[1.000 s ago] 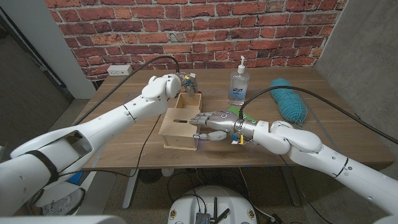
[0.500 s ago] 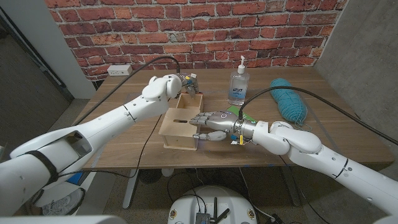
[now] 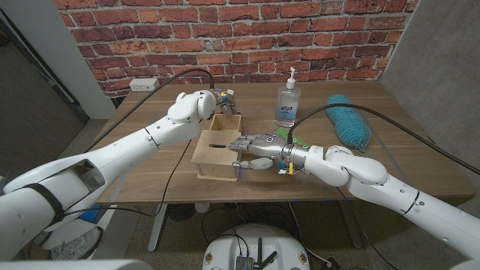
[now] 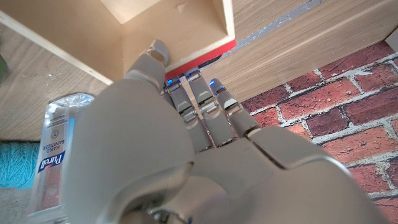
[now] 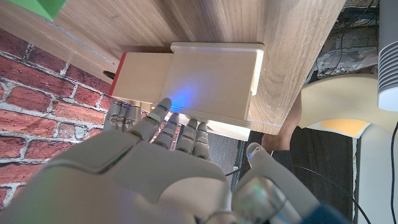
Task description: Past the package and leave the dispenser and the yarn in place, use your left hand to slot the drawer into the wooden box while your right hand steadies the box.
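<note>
At the far end, left hand (image 3: 225, 100) gripping drawer (image 3: 226, 120), right hand (image 3: 251, 144) touching wooden box (image 3: 214, 157), nothing shifted

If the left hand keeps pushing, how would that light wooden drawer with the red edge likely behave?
The wooden drawer with the red edge looks stiff, thin-walled and probably light, so it should slide rather than flex. Pushed off-centre, it may skew and bind in the wooden box, which the right hand touches from the side.
</note>
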You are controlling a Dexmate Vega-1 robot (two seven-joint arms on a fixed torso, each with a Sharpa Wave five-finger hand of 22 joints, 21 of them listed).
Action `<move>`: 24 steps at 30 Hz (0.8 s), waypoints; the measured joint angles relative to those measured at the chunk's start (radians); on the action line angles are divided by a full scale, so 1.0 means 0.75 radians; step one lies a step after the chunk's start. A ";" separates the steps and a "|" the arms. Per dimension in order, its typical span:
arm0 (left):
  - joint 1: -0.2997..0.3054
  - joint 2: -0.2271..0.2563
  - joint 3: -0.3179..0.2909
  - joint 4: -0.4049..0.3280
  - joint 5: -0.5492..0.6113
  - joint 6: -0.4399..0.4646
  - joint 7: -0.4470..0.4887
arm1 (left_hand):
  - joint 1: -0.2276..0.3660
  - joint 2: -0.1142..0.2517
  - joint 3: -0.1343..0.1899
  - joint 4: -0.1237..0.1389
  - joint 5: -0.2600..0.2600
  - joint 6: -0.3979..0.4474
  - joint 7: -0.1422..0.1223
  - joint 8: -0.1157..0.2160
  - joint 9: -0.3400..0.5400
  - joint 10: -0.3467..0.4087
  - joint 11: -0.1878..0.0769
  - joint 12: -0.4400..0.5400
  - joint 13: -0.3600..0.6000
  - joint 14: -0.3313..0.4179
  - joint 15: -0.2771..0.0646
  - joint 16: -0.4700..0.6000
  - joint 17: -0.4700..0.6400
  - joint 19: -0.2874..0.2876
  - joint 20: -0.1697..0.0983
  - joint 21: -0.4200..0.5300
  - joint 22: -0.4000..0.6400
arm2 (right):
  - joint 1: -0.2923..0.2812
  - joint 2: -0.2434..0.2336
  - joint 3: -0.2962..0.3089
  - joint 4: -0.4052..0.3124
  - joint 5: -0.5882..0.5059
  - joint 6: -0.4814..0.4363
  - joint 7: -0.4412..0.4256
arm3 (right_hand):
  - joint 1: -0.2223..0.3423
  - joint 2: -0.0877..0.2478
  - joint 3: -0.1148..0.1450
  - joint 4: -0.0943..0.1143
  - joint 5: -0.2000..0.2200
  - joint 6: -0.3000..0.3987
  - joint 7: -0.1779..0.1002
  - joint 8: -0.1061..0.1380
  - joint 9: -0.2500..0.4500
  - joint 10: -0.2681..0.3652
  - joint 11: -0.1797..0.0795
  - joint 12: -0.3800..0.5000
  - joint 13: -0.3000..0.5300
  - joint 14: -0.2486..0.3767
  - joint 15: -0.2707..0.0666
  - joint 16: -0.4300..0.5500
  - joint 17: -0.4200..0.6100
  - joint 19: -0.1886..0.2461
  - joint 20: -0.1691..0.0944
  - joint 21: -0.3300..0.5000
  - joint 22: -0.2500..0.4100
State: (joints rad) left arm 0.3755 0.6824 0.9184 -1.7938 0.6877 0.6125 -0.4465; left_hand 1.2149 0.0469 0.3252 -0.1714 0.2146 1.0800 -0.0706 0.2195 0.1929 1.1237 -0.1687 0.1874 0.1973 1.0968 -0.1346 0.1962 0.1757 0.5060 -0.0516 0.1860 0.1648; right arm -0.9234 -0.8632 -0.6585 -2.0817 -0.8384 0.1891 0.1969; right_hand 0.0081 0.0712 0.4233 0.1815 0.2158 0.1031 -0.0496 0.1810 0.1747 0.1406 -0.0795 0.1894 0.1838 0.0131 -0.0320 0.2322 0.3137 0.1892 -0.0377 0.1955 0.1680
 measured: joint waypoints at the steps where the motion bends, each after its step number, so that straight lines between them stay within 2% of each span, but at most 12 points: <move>1: 0.000 0.002 -0.001 -0.001 0.000 -0.001 -0.001 | 0.000 0.000 0.000 0.000 0.000 0.000 0.000 0.000 0.000 0.000 0.000 -0.002 0.000 0.000 0.000 0.000 0.000 0.000 0.000 0.000 0.000 | 0.001 0.001 0.000 0.000 0.000 0.000 0.000 | 0.000 0.000 0.000 0.000 0.000 0.000 0.000 0.000 0.000 0.000 0.000 0.000 0.000 0.000 0.000 0.000 0.000 0.000 0.000 0.000 0.000; 24: 0.005 0.010 -0.018 0.000 0.000 -0.015 -0.013 | 0.000 0.000 -0.002 -0.002 0.000 -0.002 0.002 0.004 0.000 0.000 0.000 0.002 0.001 0.000 0.000 -0.005 0.000 0.000 0.000 0.000 0.000 | 0.014 0.014 -0.012 0.009 0.008 -0.007 0.016 | 0.000 0.000 0.000 0.000 0.000 0.000 0.000 0.000 0.000 0.003 -0.004 0.000 0.001 0.000 0.000 0.000 0.000 0.000 0.000 0.000 0.000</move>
State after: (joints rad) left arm 0.3794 0.6902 0.9047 -1.7940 0.6875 0.6009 -0.4560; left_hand 1.2152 0.0467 0.3238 -0.1729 0.2149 1.0786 -0.0692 0.2222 0.1932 1.1237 -0.1687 0.1888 0.1980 1.0968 -0.1347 0.1927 0.1757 0.5060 -0.0516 0.1860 0.1648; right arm -0.9130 -0.8525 -0.6672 -2.0751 -0.8323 0.1836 0.2088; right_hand 0.0081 0.0712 0.4234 0.1815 0.2158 0.1031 -0.0496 0.1810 0.1744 0.1427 -0.0824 0.1897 0.1843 0.0131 -0.0321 0.2321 0.3135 0.1892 -0.0376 0.1955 0.1681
